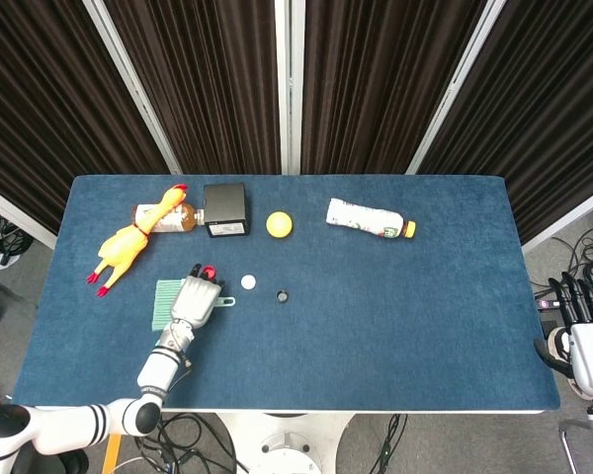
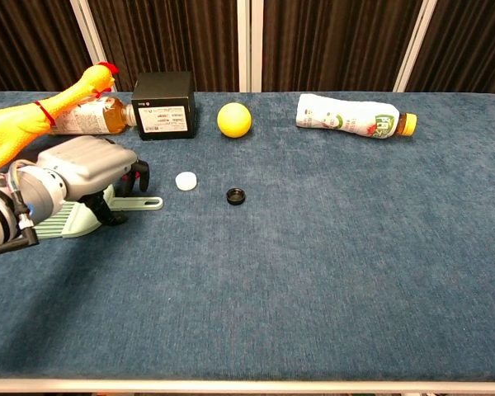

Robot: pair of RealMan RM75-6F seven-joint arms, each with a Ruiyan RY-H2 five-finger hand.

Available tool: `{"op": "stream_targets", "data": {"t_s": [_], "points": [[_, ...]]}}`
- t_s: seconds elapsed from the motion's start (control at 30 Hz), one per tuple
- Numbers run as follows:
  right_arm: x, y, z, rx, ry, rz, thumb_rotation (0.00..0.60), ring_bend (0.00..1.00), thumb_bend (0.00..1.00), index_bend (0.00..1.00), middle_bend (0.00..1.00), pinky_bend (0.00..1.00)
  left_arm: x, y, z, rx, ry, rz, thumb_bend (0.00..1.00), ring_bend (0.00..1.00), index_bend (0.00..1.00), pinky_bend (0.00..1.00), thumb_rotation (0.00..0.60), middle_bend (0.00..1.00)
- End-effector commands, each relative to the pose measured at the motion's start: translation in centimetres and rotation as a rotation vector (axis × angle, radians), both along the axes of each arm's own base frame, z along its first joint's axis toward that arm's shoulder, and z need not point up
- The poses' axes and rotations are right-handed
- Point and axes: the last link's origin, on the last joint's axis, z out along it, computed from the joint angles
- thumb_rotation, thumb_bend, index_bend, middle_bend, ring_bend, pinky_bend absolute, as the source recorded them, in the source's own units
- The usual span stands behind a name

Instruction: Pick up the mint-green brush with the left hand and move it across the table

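The mint-green brush (image 2: 143,203) lies flat on the blue table (image 2: 330,272) at the left, handle pointing right and bristles (image 1: 163,292) to the left. My left hand (image 2: 87,167) sits on top of the brush body. Its fingers curl down over the far edge and the thumb presses against the near edge. In the head view the left hand (image 1: 198,299) hides the brush's middle, and only the handle tip (image 1: 225,302) and the bristles show. My right hand (image 1: 584,318) hangs off the table's right edge with its fingers apart, holding nothing.
A small red object (image 1: 207,270) lies at the left fingertips. A white cap (image 2: 185,180) and a black cap (image 2: 235,195) sit just right of the handle. Along the back are a rubber chicken (image 2: 25,120), a tea bottle (image 2: 91,114), a black box (image 2: 163,105), a yellow ball (image 2: 234,119) and a white bottle (image 2: 351,115).
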Motion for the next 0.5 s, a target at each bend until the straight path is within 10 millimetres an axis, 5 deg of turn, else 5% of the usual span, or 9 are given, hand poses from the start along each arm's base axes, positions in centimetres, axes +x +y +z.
{"op": "stream_targets", "data": {"t_s": [0.03, 0.27, 0.5], "points": [[-0.01, 0.04, -0.02, -0.002, -0.001, -0.001, 0.6, 0.0, 0.15, 0.0, 0.0, 0.0, -0.04, 0.04, -0.16, -0.01, -0.005, 0.006, 0.23, 0.28, 0.37, 0.14, 0.6, 0.44], [-0.13, 0.13, 0.0, -0.007, -0.003, -0.01, 0.6, 0.0, 0.15, 0.0, 0.0, 0.0, -0.24, 0.12, -0.36, -0.037, -0.009, 0.011, 0.27, 0.32, 0.4, 0.15, 0.6, 0.48], [-0.11, 0.32, 0.14, -0.014, -0.005, -0.011, 0.6, 0.0, 0.15, 0.0, 0.0, 0.0, -0.66, -0.19, -0.19, -0.087, -0.016, -0.032, 0.29, 0.42, 0.46, 0.44, 0.6, 0.54]]}}
